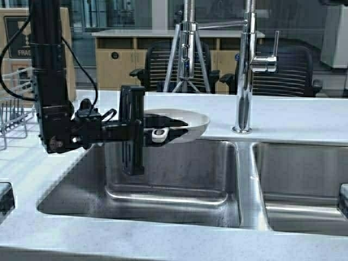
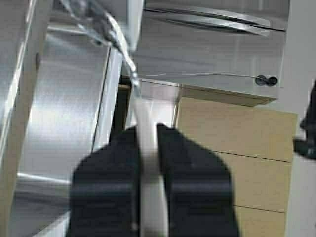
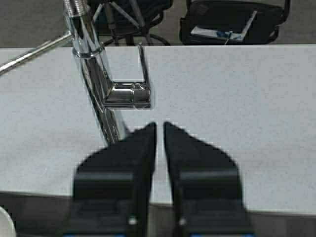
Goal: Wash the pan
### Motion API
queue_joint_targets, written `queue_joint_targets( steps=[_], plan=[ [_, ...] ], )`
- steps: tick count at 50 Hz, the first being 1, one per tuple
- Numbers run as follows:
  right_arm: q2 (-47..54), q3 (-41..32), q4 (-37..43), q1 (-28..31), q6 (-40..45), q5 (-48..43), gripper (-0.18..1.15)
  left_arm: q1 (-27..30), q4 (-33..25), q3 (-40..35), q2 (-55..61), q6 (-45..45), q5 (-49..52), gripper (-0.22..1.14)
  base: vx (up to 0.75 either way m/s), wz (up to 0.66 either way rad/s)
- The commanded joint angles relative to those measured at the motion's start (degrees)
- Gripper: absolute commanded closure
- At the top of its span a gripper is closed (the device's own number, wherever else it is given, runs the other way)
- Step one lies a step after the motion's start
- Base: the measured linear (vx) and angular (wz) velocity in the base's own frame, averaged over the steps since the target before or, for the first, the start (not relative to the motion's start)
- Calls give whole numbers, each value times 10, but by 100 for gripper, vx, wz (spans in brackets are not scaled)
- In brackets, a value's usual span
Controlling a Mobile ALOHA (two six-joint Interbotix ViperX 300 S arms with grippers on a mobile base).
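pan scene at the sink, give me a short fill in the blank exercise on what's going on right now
1. The left gripper holds the small shallow round cream pan by its ____.
2. The pan hangs over the ____ basin of the stainless steel double sink.
3. The tall chrome faucet stands on the white countertop, to the ____ of the pan in the high view.
4. The right gripper has its fingers ____, holding nothing.

Missing words: handle; left; right; open
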Motion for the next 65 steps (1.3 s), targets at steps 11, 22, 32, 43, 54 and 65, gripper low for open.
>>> queue_joint_targets(
  steps=[11,22,32,43,54,65],
  plan=[
    [208,-190,-17,29,13,21,-7,-6,0,6,3,25,-42,89,4,-4],
    [301,-259,-18,-4,7,18,-7,-7,-1,4,6,22,-44,89,3,5],
    [371,-320,-22,-32,7,18,-7,-8,-1,5,6,20,-43,89,2,4],
    [415,-370,-22,-34,6,29,-7,-7,-1,4,7,19,-43,89,1,0],
    [434,-396,-22,-40,7,64,-7,-7,0,6,7,20,-43,89,0,0],
    [439,-410,-17,-74,12,86,-7,-8,0,5,8,20,-43,89,0,0]
  ],
)
